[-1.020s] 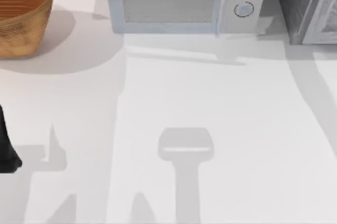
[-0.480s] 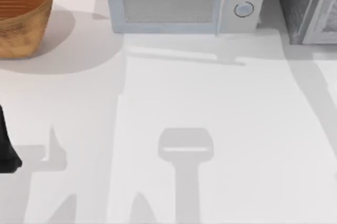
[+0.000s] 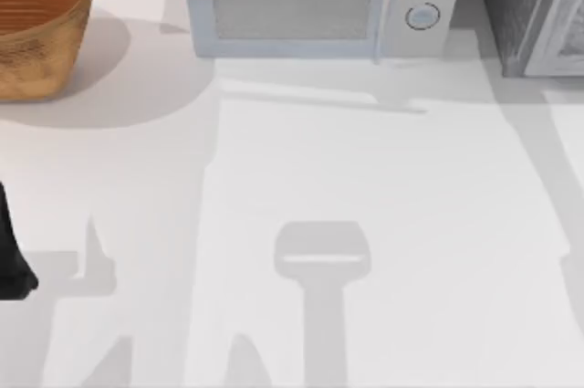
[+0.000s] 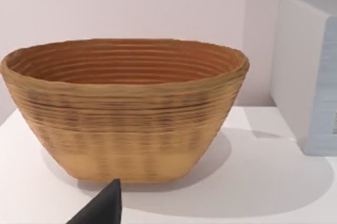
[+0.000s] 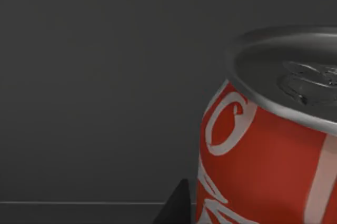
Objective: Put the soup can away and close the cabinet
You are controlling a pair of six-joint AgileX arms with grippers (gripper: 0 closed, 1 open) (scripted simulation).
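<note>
Basket (image 3: 36, 27), microwave (image 3: 315, 0), cabinet (image 3: 534, 9) line the table's (image 3: 365, 187) far edge

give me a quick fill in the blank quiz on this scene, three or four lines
1. The woven basket stands at the table's far ______ corner in the top view.
2. The microwave has ______ round knobs.
3. In the right wrist view, the soup can has a ______ label with white lettering, against a dark grey surface.
4. The cabinet stands to the ______ of the microwave.

Missing words: left; two; red; right
</note>
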